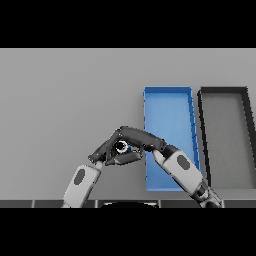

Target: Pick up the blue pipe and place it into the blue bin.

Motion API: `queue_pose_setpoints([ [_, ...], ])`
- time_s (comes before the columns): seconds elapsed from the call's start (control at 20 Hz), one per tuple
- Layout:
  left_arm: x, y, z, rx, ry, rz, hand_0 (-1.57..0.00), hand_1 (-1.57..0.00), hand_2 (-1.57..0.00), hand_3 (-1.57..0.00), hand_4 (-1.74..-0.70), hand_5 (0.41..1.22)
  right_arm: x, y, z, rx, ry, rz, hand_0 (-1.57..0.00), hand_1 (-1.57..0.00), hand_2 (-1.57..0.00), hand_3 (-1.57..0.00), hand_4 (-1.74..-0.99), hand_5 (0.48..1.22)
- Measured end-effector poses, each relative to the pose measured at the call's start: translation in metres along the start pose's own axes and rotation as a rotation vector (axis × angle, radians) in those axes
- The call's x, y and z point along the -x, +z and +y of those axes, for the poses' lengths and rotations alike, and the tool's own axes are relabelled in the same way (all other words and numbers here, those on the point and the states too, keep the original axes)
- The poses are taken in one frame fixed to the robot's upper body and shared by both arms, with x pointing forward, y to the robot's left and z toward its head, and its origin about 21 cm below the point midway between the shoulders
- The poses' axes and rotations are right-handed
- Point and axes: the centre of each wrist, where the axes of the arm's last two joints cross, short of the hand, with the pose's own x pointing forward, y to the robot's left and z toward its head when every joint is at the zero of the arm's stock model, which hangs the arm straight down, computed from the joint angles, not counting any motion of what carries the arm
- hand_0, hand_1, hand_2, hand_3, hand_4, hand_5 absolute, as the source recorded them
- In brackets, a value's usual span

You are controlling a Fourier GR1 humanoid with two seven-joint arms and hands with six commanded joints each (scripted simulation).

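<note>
Your right hand (135, 137) reaches in from the lower right, across the near right part of the shallow blue rectangular bin (167, 107), and its dark fingers are curled over the small blue pipe with a pale open end (121, 146), with the thumb closing in from below. From here it reads as a grip on the pipe, though you cannot see whether the pipe is off the grey table (60, 100) or resting on it.

Your left hand (100, 152) sits just to the left of the right hand, touching or nearly touching it beside the pipe. Its fingers are too bunched against the other hand to tell how far they are closed.

The pipe lies just left of the bin's left wall, outside it. So judge the grasp as made or almost made, and the carry and release as still ahead of you: lift, shift right over the blue wall, then let go inside. Beyond the bin, further right of your hand, stands a dark grey rectangular tray (225, 135); keep clear of it.
</note>
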Motion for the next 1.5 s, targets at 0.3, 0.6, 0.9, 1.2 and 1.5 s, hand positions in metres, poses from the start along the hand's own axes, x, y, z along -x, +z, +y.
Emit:
queue_pose_setpoints([
  [0.3,-0.003,-0.002,0.0,-0.01,-0.024,-0.034,-1.57,-1.57,-1.57,-1.42,-1.73,1.221,-0.002,0.001,0.004,0.031,-0.017,-0.02,-1.55,-1.55,-1.55,-1.53,-1.728,1.182],
  [0.6,-0.002,0.003,0.008,0.053,-0.12,-0.022,-0.6,-0.55,-0.53,-0.48,-1.21,1.221,-0.004,0.002,0.008,0.057,0.008,-0.006,-1.56,-1.56,-1.56,-1.56,-1.738,1.211],
  [0.9,0.0,0.009,0.007,0.029,-0.128,0.1,-0.16,-0.14,-0.14,-0.12,-0.98,0.704,-0.008,-0.001,0.009,0.079,0.017,-0.014,-1.57,-1.57,-1.57,-1.57,-1.74,1.218],
  [1.2,-0.001,0.005,0.008,0.006,-0.124,0.15,-0.04,-0.04,-0.04,-0.03,-0.94,0.495,-0.007,0.001,0.008,0.079,-0.033,-0.043,-1.57,-1.57,-1.57,-1.57,-1.741,1.22],
  [1.5,0.004,0.007,0.007,0.011,-0.125,0.186,-0.01,-0.01,-0.01,-0.01,-0.91,0.456,-0.042,0.0,-0.015,0.103,-0.194,-0.106,-1.57,-1.57,-1.57,-1.57,-1.741,1.221],
])
